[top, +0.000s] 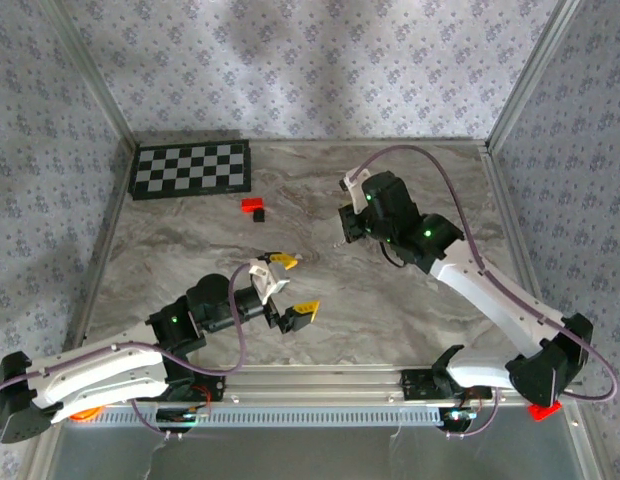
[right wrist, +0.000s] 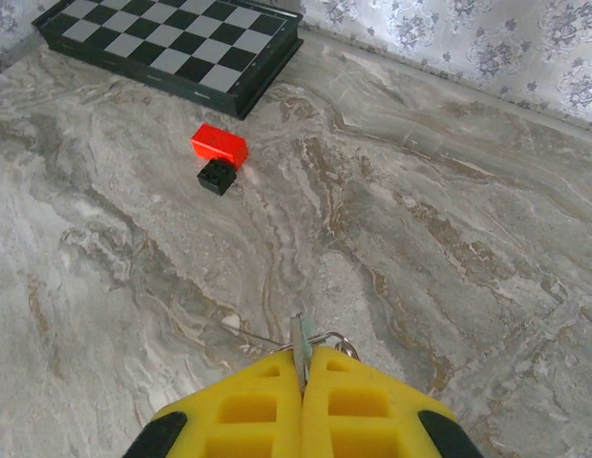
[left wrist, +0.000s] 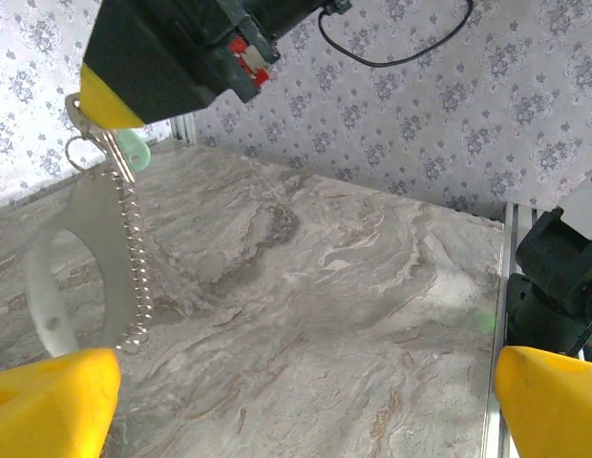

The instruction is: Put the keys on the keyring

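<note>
In the right wrist view my right gripper [right wrist: 302, 367] is shut on a thin pale object [right wrist: 301, 336], seen edge-on, with a small wire ring [right wrist: 340, 340] beside it. The left wrist view shows that gripper's yellow tip [left wrist: 105, 103] at the upper left. The flat pale object [left wrist: 95, 224] hangs below it, above the table. A wire coil runs along the object's right edge. I cannot tell whether the coil passes through the object. My left gripper [left wrist: 310, 405] is open and holds nothing. It sits above the table, to the left of and nearer than the right gripper [top: 342, 238].
A small red block [right wrist: 220, 145] and a black block [right wrist: 216, 176] lie on the marble table [top: 410, 330] at mid-back. A checkerboard [top: 190, 168] lies at the back left. Patterned walls stand on three sides, and a metal rail [top: 320, 380] runs along the near edge.
</note>
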`<move>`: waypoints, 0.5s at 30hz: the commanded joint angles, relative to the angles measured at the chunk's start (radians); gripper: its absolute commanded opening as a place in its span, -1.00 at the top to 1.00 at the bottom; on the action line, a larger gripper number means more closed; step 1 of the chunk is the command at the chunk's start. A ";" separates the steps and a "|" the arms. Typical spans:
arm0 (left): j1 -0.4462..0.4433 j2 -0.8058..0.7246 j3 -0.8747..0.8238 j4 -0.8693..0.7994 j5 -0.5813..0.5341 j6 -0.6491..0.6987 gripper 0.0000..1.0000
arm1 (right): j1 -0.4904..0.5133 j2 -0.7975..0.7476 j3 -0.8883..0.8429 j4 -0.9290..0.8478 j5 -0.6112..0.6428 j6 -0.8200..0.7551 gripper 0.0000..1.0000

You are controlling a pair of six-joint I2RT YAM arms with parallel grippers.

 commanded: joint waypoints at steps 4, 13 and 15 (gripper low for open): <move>0.009 -0.002 -0.001 0.040 0.009 -0.005 -1.00 | -0.062 0.050 0.076 0.063 -0.049 0.024 1.00; 0.015 0.023 0.007 0.025 -0.007 0.007 -0.99 | -0.124 0.161 0.150 0.068 -0.075 0.045 1.00; 0.016 0.028 0.001 0.018 -0.013 0.011 -1.00 | -0.128 0.177 0.151 0.085 -0.073 0.061 1.00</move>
